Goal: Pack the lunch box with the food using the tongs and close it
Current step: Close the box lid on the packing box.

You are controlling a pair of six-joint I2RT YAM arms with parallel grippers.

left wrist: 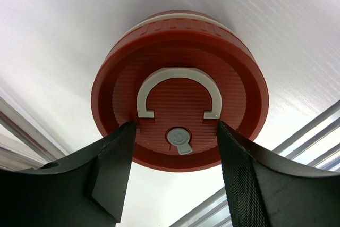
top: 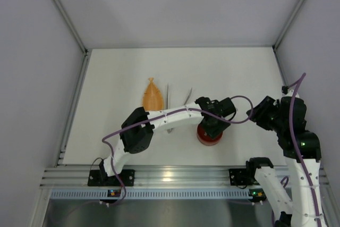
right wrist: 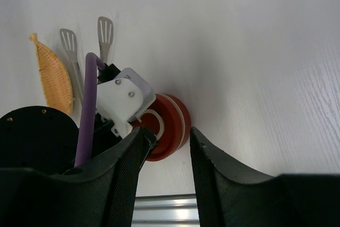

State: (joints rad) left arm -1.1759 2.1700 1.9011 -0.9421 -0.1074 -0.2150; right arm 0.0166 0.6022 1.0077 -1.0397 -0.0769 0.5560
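The lunch box stands near the table's front edge with its round red lid on; a pale band shows under the lid's rim. My left gripper hangs just above the lid, open, its fingers flanking the two ends of the white curved handle. My right gripper is held to the right of the box, open, with nothing between its fingers. The tongs lie behind the left arm, their flat slotted tips pointing away. The food is hidden.
An orange woven fish-shaped piece lies left of the tongs. The left arm crosses over the tongs' near end. Aluminium rails run along the front edge, and grey walls enclose the table.
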